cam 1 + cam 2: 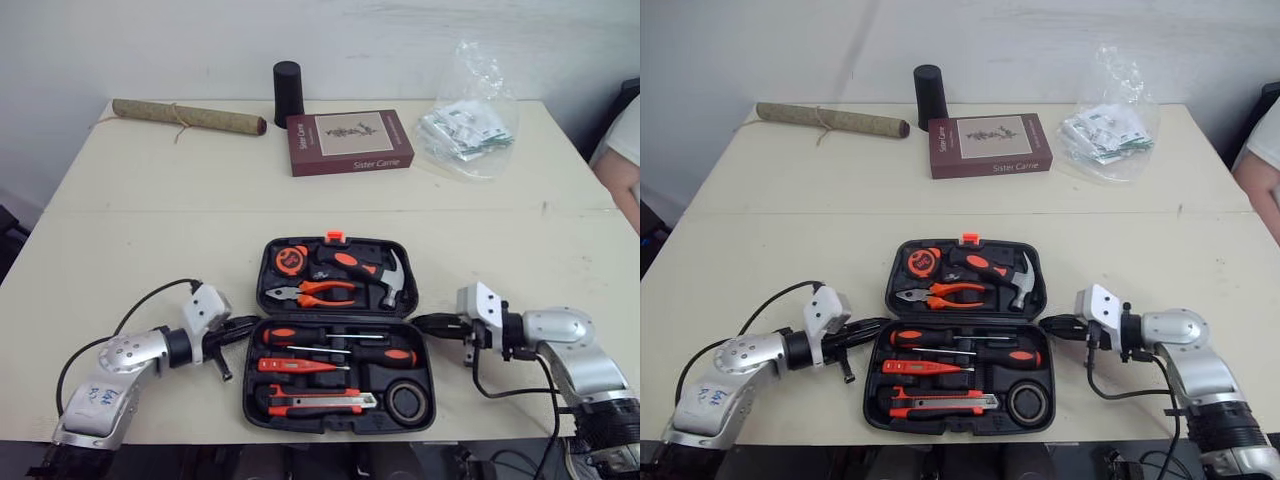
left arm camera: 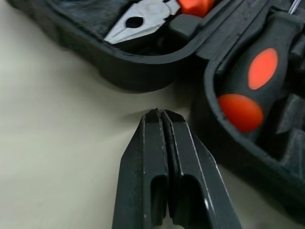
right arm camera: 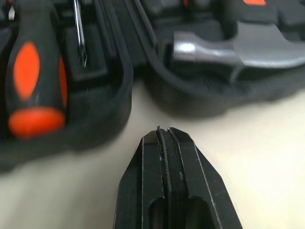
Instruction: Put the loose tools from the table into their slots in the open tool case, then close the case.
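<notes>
The open black tool case (image 1: 338, 332) lies flat at the table's near middle. Its far half holds a tape measure (image 1: 291, 260), pliers (image 1: 312, 292) and a hammer (image 1: 385, 277). Its near half holds screwdrivers (image 1: 340, 345), a utility knife (image 1: 318, 402) and a roll of black tape (image 1: 408, 402). My left gripper (image 1: 244, 324) is shut with nothing in it, its tips by the hinge on the case's left side. My right gripper (image 1: 424, 322) is shut and empty, pointing at the hinge on the right side. The left wrist view has the pliers' jaws (image 2: 138, 19); the right wrist view has the hammer head (image 3: 228, 47).
At the far side of the table are a rolled mat (image 1: 188, 117), a black cylinder (image 1: 288, 93), a brown book (image 1: 350, 141) and a clear plastic bag (image 1: 467, 125). A person's arm (image 1: 622, 165) is at the right edge. Bare tabletop surrounds the case.
</notes>
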`<state>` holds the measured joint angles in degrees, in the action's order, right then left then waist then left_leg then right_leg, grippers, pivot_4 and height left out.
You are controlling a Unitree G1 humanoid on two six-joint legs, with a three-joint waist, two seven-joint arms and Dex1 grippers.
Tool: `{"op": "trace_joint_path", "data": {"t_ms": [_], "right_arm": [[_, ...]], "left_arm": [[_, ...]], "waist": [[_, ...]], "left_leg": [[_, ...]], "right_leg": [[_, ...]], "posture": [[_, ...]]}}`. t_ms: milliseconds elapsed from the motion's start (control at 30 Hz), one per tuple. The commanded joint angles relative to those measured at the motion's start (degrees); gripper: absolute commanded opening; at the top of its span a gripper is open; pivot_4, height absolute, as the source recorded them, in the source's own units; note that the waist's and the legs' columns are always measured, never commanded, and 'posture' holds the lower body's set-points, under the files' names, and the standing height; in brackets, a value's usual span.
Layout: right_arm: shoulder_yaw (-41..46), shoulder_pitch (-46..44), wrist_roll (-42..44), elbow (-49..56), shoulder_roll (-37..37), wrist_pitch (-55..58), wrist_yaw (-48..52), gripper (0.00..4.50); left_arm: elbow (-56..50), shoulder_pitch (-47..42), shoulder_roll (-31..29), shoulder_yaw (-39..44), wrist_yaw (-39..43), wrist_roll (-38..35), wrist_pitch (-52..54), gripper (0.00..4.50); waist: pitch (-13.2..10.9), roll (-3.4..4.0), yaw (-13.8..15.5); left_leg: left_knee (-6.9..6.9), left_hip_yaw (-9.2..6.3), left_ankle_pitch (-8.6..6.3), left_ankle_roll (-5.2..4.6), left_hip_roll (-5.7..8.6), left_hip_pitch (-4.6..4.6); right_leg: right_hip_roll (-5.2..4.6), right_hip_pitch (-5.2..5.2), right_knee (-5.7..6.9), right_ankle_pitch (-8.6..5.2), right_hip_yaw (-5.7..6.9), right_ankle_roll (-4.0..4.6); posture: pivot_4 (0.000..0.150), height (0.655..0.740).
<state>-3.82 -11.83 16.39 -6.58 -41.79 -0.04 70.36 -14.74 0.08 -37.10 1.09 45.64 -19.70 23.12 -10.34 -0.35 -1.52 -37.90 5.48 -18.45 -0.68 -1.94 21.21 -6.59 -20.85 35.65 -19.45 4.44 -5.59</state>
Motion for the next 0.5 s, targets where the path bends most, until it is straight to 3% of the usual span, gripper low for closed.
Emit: {"op": "trace_joint_path", "data": {"t_ms": [33,200,500], "right_arm": [[-0.85,-1.42,0.19,3.82,0.68,3.30,-0.97,0.00],[-0.76,-2.93,-0.49,3.97,1.93,5.44,-2.86,0.00],[-0.76,-10.80,-6.44,-8.36,4.23,1.56,-6.92,0.00]], "left_arm": [[1.11,-1.83,0.75,-1.92,0.47,1.23,-0.87,0.04],[3.12,-4.82,2.42,-3.28,0.28,1.86,-1.24,0.04],[13.49,-15.13,6.42,-5.43,-1.83,6.70,-1.47,0.04]], "waist": [[0.00,0.00,0.04],[0.00,0.00,0.04],[0.01,-0.01,0.09]], "left_leg": [[0.00,0.00,0.00,0.00,0.00,0.01],[-0.02,0.00,0.01,0.01,0.00,-0.02],[-0.08,-0.03,0.22,-0.02,0.11,-0.11]], "right_leg": [[0.00,0.00,0.00,0.00,0.00,0.00],[-0.01,0.02,0.03,0.00,0.00,0.00],[-0.08,0.07,0.22,0.07,-0.02,-0.09]], "posture": [[0.150,0.7400],[0.150,0.7400],[0.150,0.7400]]}}
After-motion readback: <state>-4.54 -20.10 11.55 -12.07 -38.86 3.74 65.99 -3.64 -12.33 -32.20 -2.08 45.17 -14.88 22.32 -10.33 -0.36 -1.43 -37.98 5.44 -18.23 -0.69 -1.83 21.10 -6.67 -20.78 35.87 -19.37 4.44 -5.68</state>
